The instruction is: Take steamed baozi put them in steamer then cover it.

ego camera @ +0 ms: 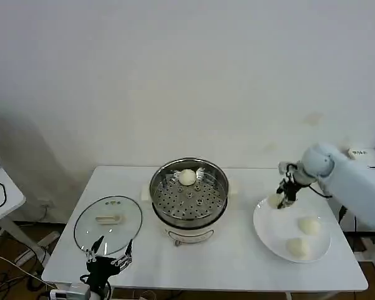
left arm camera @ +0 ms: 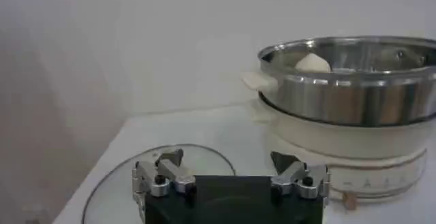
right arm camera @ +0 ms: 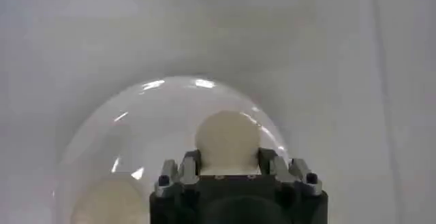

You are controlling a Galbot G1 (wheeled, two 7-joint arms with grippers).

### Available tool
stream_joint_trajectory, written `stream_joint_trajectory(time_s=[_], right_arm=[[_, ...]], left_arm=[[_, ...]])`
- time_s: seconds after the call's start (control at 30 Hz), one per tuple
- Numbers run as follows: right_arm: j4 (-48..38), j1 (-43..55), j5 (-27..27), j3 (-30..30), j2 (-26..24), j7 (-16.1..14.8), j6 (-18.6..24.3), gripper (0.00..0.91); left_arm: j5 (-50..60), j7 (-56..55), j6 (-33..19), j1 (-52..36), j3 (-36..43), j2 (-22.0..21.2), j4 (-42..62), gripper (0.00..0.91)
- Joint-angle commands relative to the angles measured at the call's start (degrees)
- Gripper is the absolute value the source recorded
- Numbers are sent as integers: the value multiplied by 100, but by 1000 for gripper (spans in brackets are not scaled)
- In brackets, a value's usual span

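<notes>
On a white table (ego camera: 237, 262) against a bare white wall (ego camera: 175, 75), the steamer (ego camera: 189, 194) at centre holds one bun (ego camera: 187, 177); the lid (ego camera: 108, 216) lies at its 9 o'clock. At 3 o'clock, the right gripper (ego camera: 282, 199) has its fingers around a bun (right arm camera: 227, 139) above the plate (ego camera: 269, 234), two more buns (ego camera: 309, 225) on it. The left gripper (ego camera: 106, 257) hangs wide open, empty, at the table's 7 o'clock.

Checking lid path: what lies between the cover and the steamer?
In the head view, only bare tabletop separates the cover from the steamer.

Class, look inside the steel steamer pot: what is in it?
Inside the steamer, one baozi sits on the perforated tray, toward the back. What lies beneath the tray is hidden.
</notes>
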Motion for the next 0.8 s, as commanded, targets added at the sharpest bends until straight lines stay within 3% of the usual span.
stream_joint_trajectory(time_s=[0.03, 0.13, 0.33, 0.53, 0.8], right_arm=[[585, 1420, 1115, -754, 7, -92, -408, 554], [816, 1750, 1730, -1065, 344, -21, -689, 554], [579, 2157, 2392, -1432, 1209, 68, -955, 554], [-58, 2309, 2433, -1732, 2223, 70, -984, 554], [-725, 2123, 2437, -1920, 3149, 106, -1062, 554]], left_arm=[[-30, 11, 8, -120, 4, 22, -2, 907], [-25, 0, 3, -153, -3, 31, 2, 907], [-36, -50, -3, -140, -68, -2, -61, 907], [-6, -74, -19, -149, -71, -123, -108, 907], [-22, -90, -25, -195, -118, -129, -122, 907]])
